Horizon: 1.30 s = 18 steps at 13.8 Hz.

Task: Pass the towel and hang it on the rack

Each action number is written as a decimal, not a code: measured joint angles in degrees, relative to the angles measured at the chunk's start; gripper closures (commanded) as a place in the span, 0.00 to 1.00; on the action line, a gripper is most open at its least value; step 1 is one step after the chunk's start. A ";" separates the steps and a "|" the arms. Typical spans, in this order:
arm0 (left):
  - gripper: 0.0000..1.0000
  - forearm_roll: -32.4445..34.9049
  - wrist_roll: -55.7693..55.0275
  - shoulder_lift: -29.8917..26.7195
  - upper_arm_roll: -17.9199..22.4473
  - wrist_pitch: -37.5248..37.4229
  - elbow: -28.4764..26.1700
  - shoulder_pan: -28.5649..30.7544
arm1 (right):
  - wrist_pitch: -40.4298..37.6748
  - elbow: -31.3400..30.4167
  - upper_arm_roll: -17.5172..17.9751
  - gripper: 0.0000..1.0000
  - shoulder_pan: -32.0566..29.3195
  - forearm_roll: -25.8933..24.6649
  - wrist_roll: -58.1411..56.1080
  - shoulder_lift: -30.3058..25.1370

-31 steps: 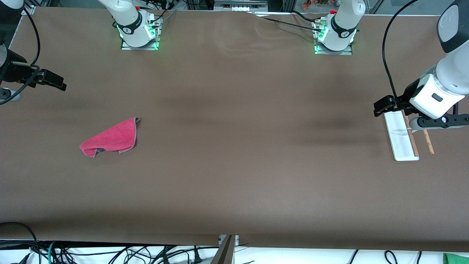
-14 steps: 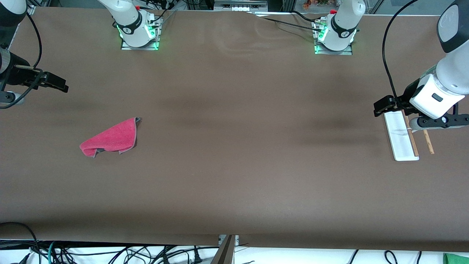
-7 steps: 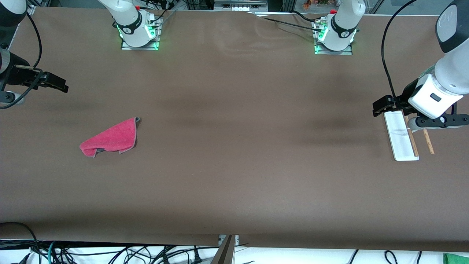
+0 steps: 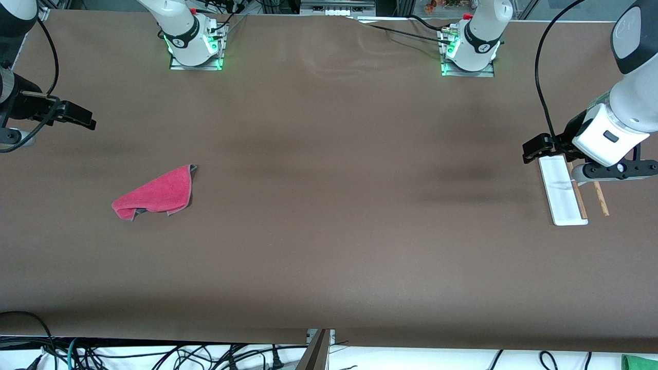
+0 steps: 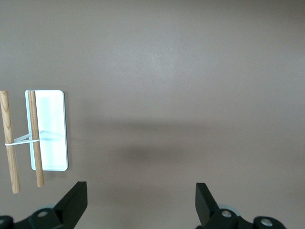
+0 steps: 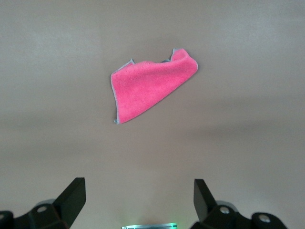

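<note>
Both arms are glossy white with dark grey joint bands. Each round base (image 4: 194, 38) sits on a metal plate and glows green at its foot. Black cables (image 4: 541, 72) loop along the wrists. The jaws are matt black, wedge-shaped, with small round screws.

The towel (image 4: 154, 194) is lying crumpled on the brown counter (image 4: 329, 246) toward the right arm's end. The rack (image 4: 563, 192) is sitting at the left arm's end, with the left gripper (image 4: 537, 148) hovering over it. The right gripper (image 4: 77, 117) is hanging over bare counter.
</note>
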 measured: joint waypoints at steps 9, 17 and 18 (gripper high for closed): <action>0.00 0.00 0.00 0.09 -0.02 0.00 -0.08 -0.10 | 1.79 2.40 0.10 0.00 -0.02 -0.53 -14.62 13.22; 0.00 0.00 0.00 0.12 -0.03 -0.26 -0.13 -0.10 | 19.15 10.57 -2.42 0.00 -1.47 -4.08 -28.02 31.63; 0.00 0.00 0.00 0.12 -0.03 -0.29 -0.13 -0.10 | 21.69 10.73 -2.95 0.00 -1.70 -4.08 -28.77 32.93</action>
